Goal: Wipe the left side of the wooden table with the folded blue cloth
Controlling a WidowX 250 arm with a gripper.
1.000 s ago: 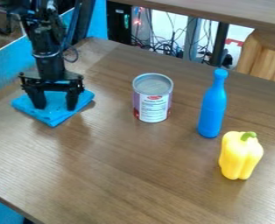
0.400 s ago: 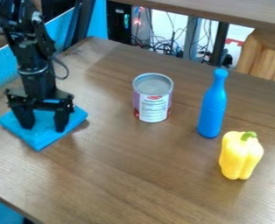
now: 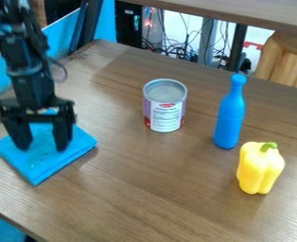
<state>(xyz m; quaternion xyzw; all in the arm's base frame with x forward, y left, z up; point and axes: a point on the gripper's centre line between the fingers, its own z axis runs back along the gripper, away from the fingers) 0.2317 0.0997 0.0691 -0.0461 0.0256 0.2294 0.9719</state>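
The black gripper (image 3: 42,145) hangs at the left side of the table, pointing down over a folded blue cloth (image 3: 47,163). Its two fingers stand apart, and their tips are at the cloth, which shows between and around them. The cloth lies on the wooden table; whether the fingertips press on it, I cannot tell.
A metal can (image 3: 165,106) stands upright right of the gripper. Further right are an upright blue bottle (image 3: 229,116) and a yellow bell pepper (image 3: 258,168). The table's (image 3: 144,198) front-left edge is below the cloth; a blue wall (image 3: 3,75) runs behind the arm.
The gripper has moved toward the front and slightly left, and the blue cloth has shifted the same way along with it. Can, bottle and pepper have stayed put.
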